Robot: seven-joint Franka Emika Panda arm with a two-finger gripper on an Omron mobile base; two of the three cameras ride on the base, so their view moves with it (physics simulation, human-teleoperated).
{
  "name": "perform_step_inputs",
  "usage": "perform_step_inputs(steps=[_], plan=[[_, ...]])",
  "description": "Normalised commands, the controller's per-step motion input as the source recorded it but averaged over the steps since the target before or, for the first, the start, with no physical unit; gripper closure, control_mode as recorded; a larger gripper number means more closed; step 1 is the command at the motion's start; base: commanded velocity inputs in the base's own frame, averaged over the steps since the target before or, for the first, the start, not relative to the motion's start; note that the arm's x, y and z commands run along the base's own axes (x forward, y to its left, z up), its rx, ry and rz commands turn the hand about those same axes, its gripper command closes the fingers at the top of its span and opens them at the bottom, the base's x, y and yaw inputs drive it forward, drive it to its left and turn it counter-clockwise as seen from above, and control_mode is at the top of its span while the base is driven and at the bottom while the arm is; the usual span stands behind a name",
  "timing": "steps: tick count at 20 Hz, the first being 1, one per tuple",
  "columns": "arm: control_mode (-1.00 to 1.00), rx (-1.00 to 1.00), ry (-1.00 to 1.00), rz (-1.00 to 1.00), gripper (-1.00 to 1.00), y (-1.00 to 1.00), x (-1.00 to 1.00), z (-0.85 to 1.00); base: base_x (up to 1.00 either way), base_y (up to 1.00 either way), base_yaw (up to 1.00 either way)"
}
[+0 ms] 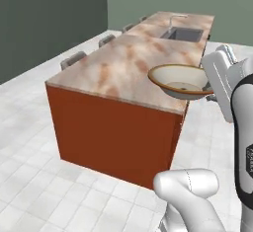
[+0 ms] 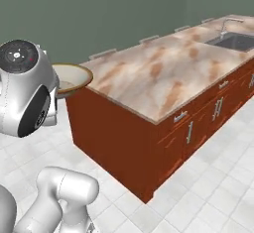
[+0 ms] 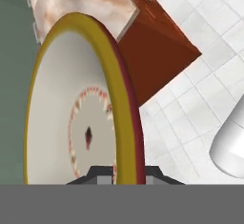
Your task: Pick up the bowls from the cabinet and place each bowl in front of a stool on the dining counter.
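A cream bowl with a brown rim hangs in the air just off the near end of the dining counter, a little above its marble top. My gripper is shut on the bowl's rim, which stands on edge between the two fingertips in the hand view. In the right base view the bowl pokes out from behind my arm, left of the counter. Grey stools line the counter's far side. The second bowl and the wall cabinet are out of view.
An inset steel sink with a faucet sits at the counter's far end. Drawers with silver handles run along the counter's right side. White tiled floor lies open around the near end.
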Motion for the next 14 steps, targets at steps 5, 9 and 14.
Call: perform_step_inputs(steps=[5,9,14], plan=[[1.00,0.00,0.00,0.00,1.00,0.00,0.00,0.00,0.75,0.97,-0.59],[1.00,0.00,0.00,0.00,1.00,0.00,0.00,0.00,0.52,1.00,-0.48],[1.00,0.00,0.00,0.00,1.00,0.00,0.00,0.00,0.40,1.00,-0.39]])
